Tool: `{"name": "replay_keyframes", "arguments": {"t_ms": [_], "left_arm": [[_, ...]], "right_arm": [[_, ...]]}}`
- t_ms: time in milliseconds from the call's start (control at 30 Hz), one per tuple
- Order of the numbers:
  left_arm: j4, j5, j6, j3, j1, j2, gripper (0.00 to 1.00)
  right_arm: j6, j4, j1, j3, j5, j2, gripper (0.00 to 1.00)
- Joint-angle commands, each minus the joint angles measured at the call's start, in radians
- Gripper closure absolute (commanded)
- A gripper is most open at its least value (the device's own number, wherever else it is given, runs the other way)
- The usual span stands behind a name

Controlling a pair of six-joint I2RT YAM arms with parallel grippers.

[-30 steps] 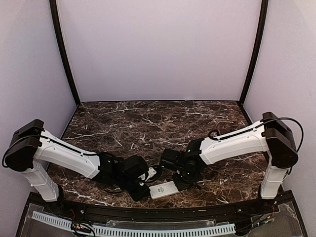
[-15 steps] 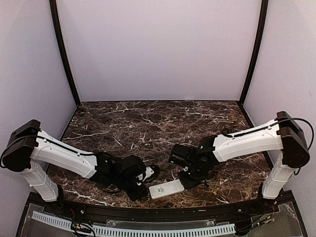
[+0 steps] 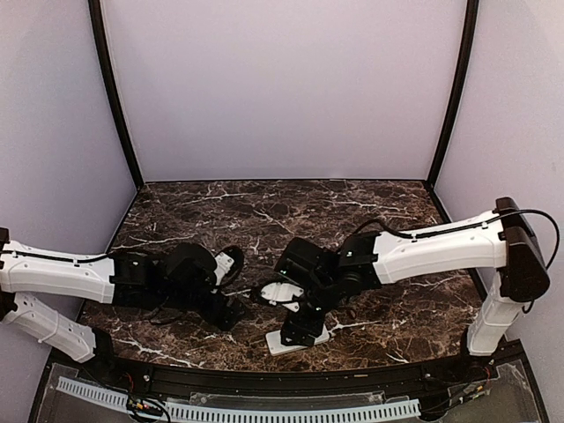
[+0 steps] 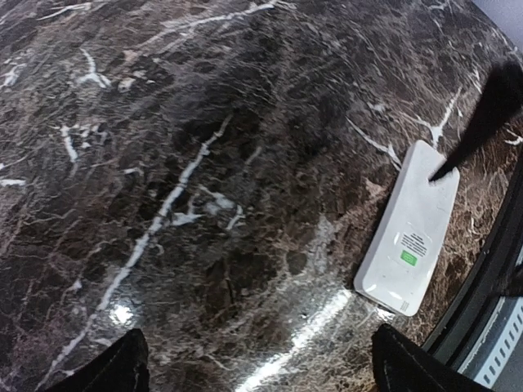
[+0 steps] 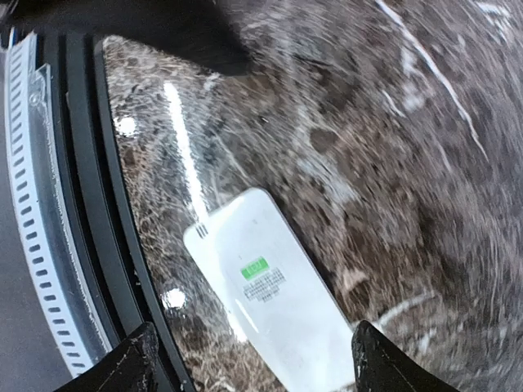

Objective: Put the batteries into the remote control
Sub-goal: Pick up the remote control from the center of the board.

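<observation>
The right gripper [image 5: 255, 363] hangs directly over the remote control [image 5: 274, 298]. Its jaws are spread wide, with a dark fingertip [image 5: 122, 367] on either side of the white body and nothing clamped between them (whether a finger brushes the plastic cannot be told). From above, this gripper hides the remote's middle. In the left wrist view a dark tapering shape [image 4: 478, 122] comes down onto one end of the remote; I cannot tell whether it is a finger or a shadow.

The left gripper [image 4: 257, 374] is also wide apart and empty, and its fingertips [image 4: 106, 371] show only at the lower corners of its own view. It sits to the left of the remote and farther back, well apart from it.

The remote lies flat on the dark marble table [image 3: 264, 211], with a small green patch [image 5: 253, 267] and fine print facing up. It lies at a slant to the black rim [image 5: 82, 204] just on its near side. Beyond that rim runs a white slotted strip [image 5: 33, 212].
</observation>
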Motion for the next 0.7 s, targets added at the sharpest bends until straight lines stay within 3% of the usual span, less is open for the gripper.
{"name": "replay_keyframes", "arguments": {"t_ms": [0, 133, 367, 433, 567, 667], "left_arm": [[-0.047, -0.08, -0.035, -0.053, 0.067, -0.095, 0.03], [-0.047, -0.087, -0.045, -0.084, 0.117, -0.176, 0.01], [-0.052, -0.116, -0.032, -0.119, 0.145, -0.278, 0.01], [-0.058, -0.118, -0.024, -0.12, 0.144, -0.288, 0.01], [-0.018, -0.086, 0.012, -0.133, 0.144, -0.305, 0.01], [0.002, -0.066, 0.043, -0.138, 0.145, -0.316, 0.02]], "right_arm": [[-0.356, -0.003, 0.04, 0.083, -0.05, 0.129, 0.21], [-0.443, -0.005, 0.04, 0.136, -0.043, 0.224, 0.21], [-0.454, -0.04, 0.04, 0.195, -0.024, 0.336, 0.26], [-0.453, -0.071, 0.04, 0.211, -0.036, 0.346, 0.34], [-0.442, -0.101, 0.043, 0.226, -0.038, 0.335, 0.6], [-0.424, -0.105, 0.045, 0.236, -0.037, 0.314, 0.65]]}}
